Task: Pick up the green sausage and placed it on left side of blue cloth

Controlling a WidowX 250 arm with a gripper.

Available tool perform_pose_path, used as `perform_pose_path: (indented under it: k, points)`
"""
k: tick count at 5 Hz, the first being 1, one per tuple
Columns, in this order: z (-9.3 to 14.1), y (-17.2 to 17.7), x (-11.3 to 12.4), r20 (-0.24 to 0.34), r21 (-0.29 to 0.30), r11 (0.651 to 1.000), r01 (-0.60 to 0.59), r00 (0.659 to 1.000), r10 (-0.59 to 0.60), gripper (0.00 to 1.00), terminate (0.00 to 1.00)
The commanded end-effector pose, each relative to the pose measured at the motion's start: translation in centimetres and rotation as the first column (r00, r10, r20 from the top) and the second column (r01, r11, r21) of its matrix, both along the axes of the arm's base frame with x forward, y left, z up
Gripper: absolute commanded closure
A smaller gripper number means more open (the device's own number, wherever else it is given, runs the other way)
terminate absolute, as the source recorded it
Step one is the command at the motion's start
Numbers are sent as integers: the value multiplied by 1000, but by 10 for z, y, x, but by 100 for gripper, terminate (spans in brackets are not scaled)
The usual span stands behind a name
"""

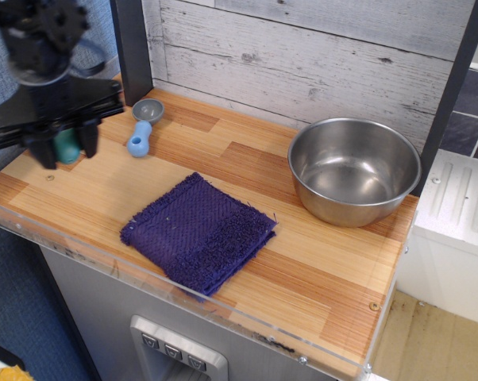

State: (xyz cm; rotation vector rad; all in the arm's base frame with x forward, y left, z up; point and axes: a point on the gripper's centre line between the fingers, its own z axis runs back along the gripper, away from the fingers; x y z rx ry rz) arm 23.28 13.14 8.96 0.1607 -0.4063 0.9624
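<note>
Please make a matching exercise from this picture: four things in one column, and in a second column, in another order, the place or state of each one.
Things:
1. green sausage
2. blue cloth
3. steel bowl
4. scoop

Places or states:
A. lies flat near the front edge of the counter
B. held in the pincer at the left end
C. stands at the right, nothing in it
D. lies by the back wall, its handle toward the front

Pairs: 1-B, 2-A, 3-C, 4-D

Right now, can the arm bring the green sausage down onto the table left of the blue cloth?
Probably yes. The tool holds the green sausage above bare wood left of the blue cloth; nothing lies beneath.
</note>
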Motion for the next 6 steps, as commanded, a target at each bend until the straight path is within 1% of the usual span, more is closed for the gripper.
perform_pose_path:
  k: [1, 2, 3, 4, 5, 6]
  points:
    - [-13, 17, -3, 21, -12, 996, -88, 996, 88, 100, 0]
    - [-27, 22, -1, 5, -42, 991, -126, 992, 127, 100, 0]
    - [-41, 28, 1, -9, -38, 989, -146, 989, 146, 100, 0]
    - [-50, 33, 4, -25, -34, 990, -134, 991, 133, 100, 0]
    - [-60, 38, 8, -33, -56, 993, -104, 994, 102, 100, 0]
    - [-61, 36, 11, -30, -56, 994, -93, 995, 91, 100, 0]
